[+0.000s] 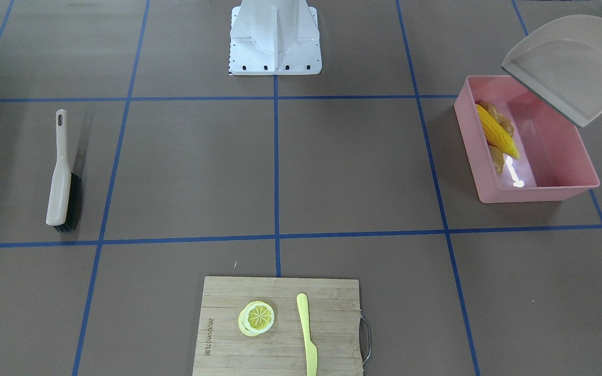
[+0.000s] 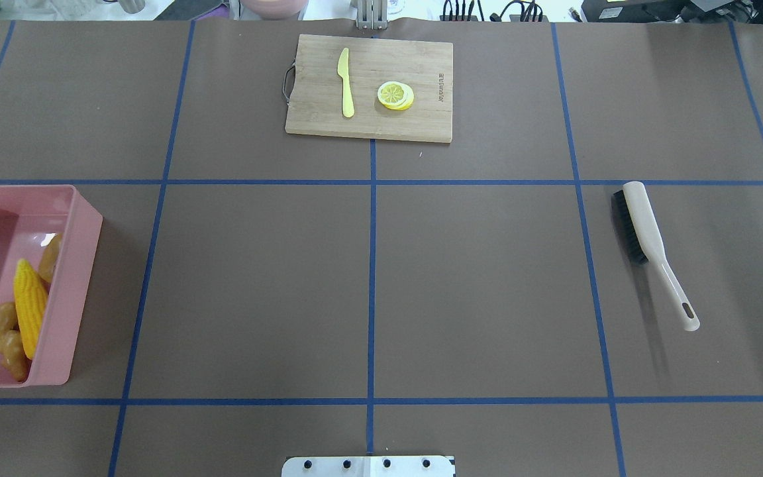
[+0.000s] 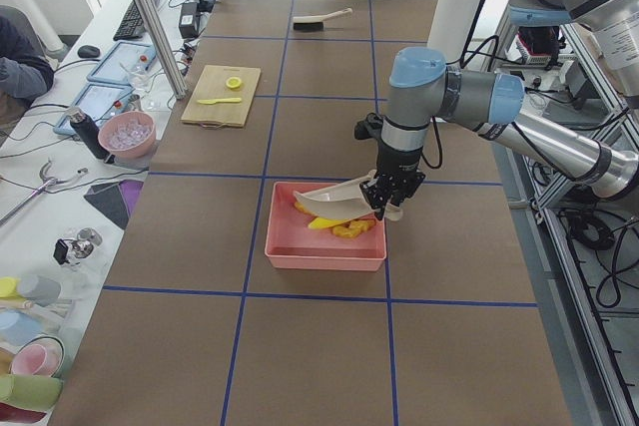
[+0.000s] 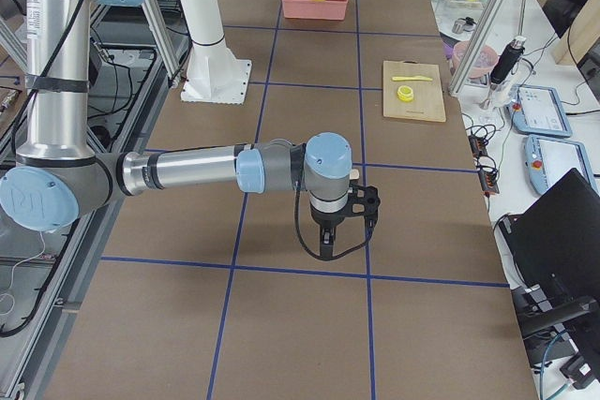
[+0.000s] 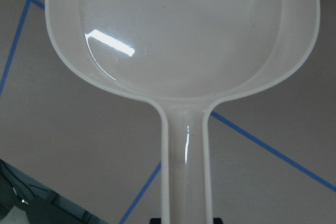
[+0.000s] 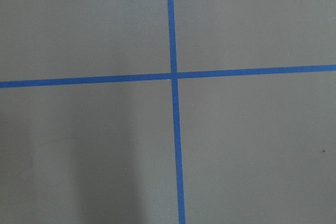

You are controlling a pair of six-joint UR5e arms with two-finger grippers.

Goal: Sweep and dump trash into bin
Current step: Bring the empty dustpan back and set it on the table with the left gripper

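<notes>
The pink bin (image 1: 539,194) stands at the table's left end and also shows in the overhead view (image 2: 83,258). Inside it lie the yellow corn cob (image 1: 497,131), the knobbly ginger root (image 2: 7,338) and the rounded potato lump (image 2: 50,257). The beige dustpan (image 1: 572,68) hangs tilted over the bin's rim with its mouth down, and it is empty in the left wrist view (image 5: 178,35). My left gripper (image 3: 382,209) is shut on the dustpan's handle (image 5: 186,171). My right gripper (image 4: 323,248) hangs over bare table; it is wide open.
A beige hand brush (image 1: 60,177) with black bristles lies flat at the table's right end. A bamboo cutting board (image 1: 332,324) on the far side carries lemon slices (image 1: 256,317) and a pale yellow knife (image 1: 307,334). Blue tape lines grid the brown table.
</notes>
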